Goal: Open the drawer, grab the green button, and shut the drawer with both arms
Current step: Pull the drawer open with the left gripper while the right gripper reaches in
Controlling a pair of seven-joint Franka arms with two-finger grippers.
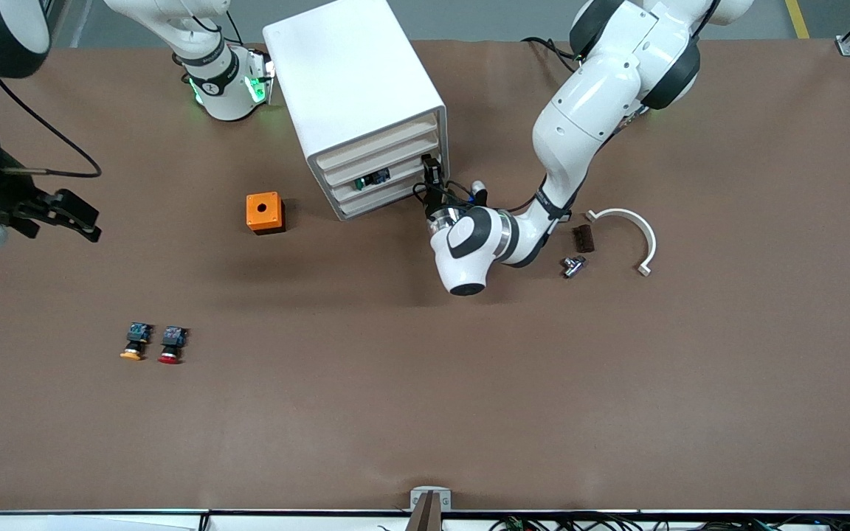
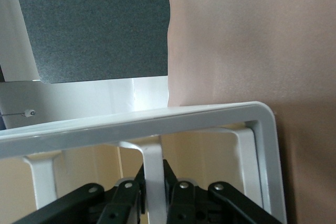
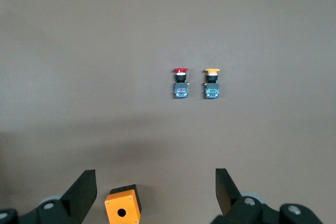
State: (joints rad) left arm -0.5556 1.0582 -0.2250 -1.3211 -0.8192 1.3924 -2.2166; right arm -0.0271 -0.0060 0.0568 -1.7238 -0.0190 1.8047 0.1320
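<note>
Left gripper [image 1: 432, 173] clamped on the thin white handle [image 2: 153, 174] at the drawer [image 1: 388, 193] front, at the cabinet [image 1: 355, 96] end toward the left arm. Pull direction judged straight out from the cabinet face, toward the wrist. Drawer shut or barely out. Green button visible, presumably inside. Right gripper [image 1: 63, 214] spread wide, empty, waiting over bare table [image 1: 469, 383] at its own end, well apart; orange box [image 1: 264, 212] between it and the cabinet.
</note>
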